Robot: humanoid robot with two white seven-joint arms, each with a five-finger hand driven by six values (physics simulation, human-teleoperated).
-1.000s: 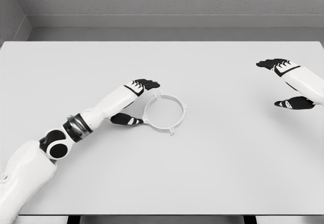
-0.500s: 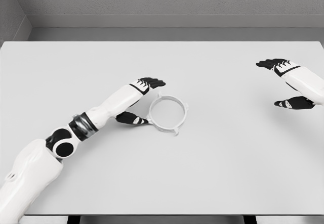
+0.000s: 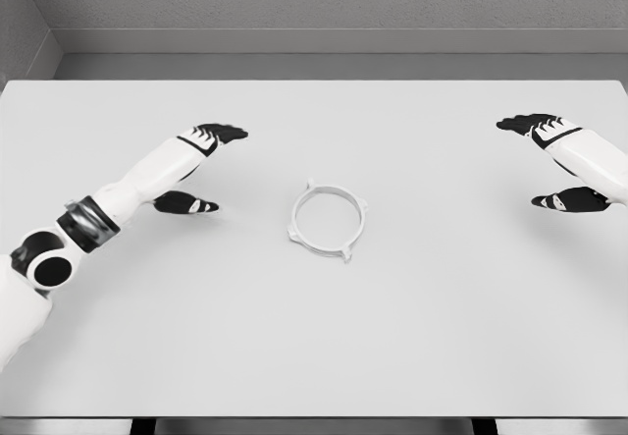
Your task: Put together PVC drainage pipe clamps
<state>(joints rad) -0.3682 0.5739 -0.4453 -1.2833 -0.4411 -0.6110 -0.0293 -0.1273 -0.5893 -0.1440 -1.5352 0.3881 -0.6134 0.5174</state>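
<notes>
Left hand [image 3: 201, 168] has drawn back to 9 o'clock of the clamp [image 3: 328, 221], fingers spread, empty. Right hand [image 3: 554, 165] likewise wide. A careless re-approach could nudge the clamp across the worktop [image 3: 412, 337].

The pipe clamp [image 3: 328, 221] near the middle looks like white plastic, smooth and faintly matt. The table [image 3: 314, 337] under it is a pale grey, smooth, matt surface without grain. The left hand [image 3: 201, 165] and right hand [image 3: 554, 165] have glossy white shells, black fingers, and the left arm shows a dull metallic band.
</notes>
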